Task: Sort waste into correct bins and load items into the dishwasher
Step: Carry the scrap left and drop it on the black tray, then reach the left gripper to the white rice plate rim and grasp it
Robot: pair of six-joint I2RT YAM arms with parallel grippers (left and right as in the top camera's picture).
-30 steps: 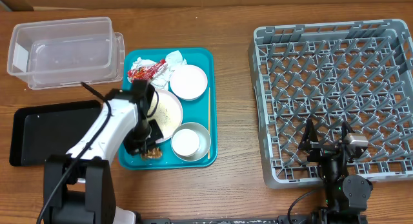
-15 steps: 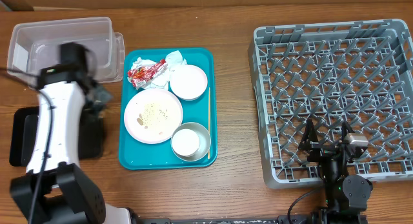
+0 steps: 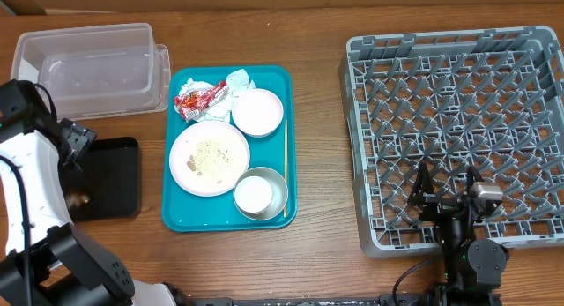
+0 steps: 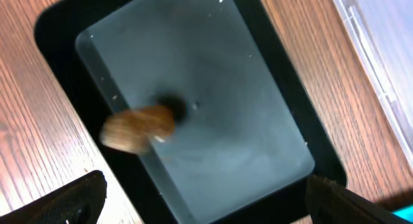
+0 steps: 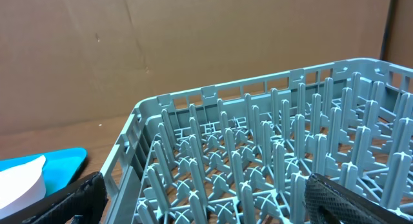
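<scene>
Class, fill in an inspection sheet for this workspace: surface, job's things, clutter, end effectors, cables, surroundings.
surface: wooden table.
job's things: plate with rice, white bowl, steel-sided bowl, wrapper, napkin and chopstick, all on the teal tray; clear tub, nothing seen inside; black tray with a blurred brown food bit; dish rack, no dishes seen.
clutter: nothing seen beyond the teal tray.
grippers: left end effector open above the black tray; right end effector open, holding nothing, over the dish rack.
cables: black cable by the right arm's base.
surroundings: cardboard wall.
</scene>
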